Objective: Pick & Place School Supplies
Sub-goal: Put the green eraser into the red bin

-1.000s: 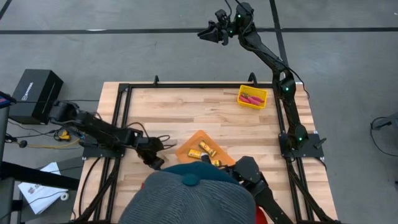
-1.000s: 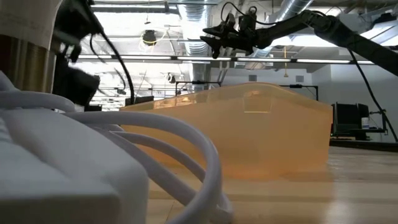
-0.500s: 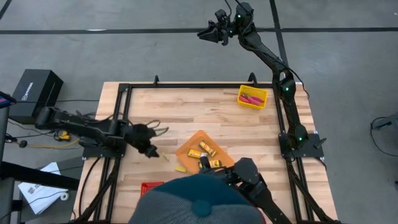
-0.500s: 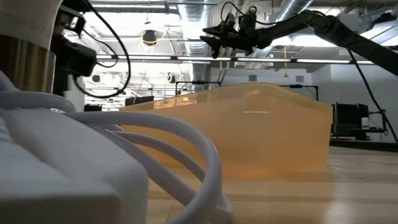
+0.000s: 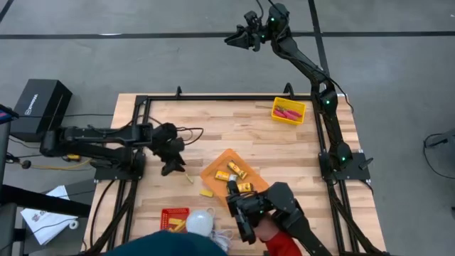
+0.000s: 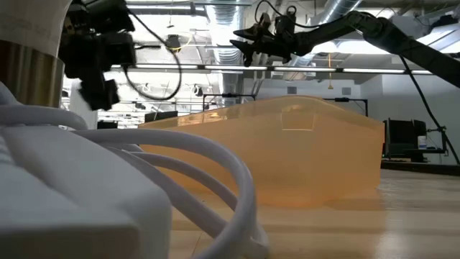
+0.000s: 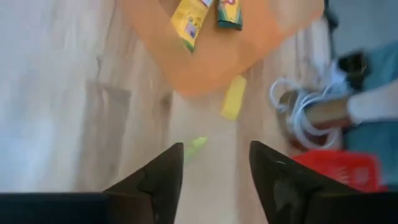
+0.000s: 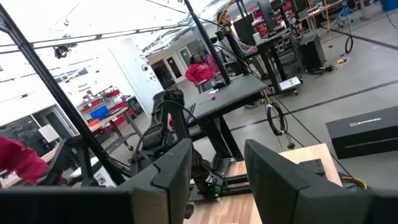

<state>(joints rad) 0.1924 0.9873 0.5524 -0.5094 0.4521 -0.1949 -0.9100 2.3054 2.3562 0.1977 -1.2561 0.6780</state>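
Observation:
My left gripper is open and empty above the table's left middle; in its wrist view a small yellow-green block lies on the wood just ahead of its fingers. A second yellow block lies beside the orange tray, which holds yellow packets. Red-handled scissors lie in the yellow bin at the far right. My right gripper is open and empty, raised high beyond the table's far edge.
A red bin and the white dome with its cord stand at the near edge. A person leans in there, with a red-sleeved arm and a black jointed robot arm by the tray's near corner. Bare wood lies at the far left.
My left gripper has drawn back from the near edge toward the far edge and risen; a small yellow block shows on the wood where it was. The person's head has pulled back toward the near edge, uncovering the red bin and the dome.

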